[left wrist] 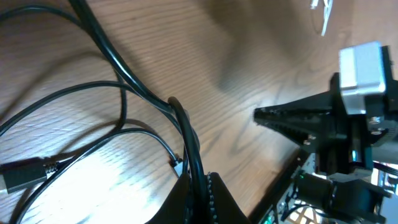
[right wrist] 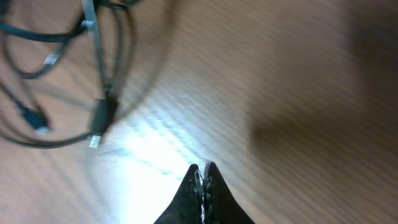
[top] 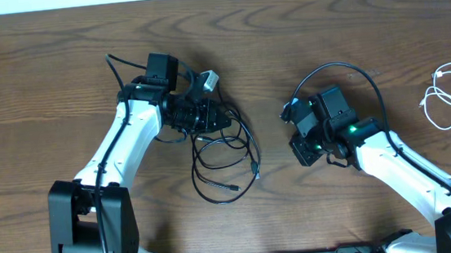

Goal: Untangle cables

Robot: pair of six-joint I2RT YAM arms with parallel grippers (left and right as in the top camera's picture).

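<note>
Fingers of left gripper point(left wrist: 196, 184) are closed on thin black USB-style cable point(left wrist: 186, 134). The rest of that cable is spread in loose overlapping loops on brown wood-grain tabletop point(top: 57, 76), just beside the gripper, with plug ends lying free. Right gripper point(right wrist: 202, 169) is held near mid-table, fingers pressed shut, nothing gripped. Thin white looped cable point(top: 449, 93) is seen at far right, well apart from both.

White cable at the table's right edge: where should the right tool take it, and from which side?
Take a single strand on the outer loop of the white cable, straight down from above: it lies flat in loose, open loops.
</note>
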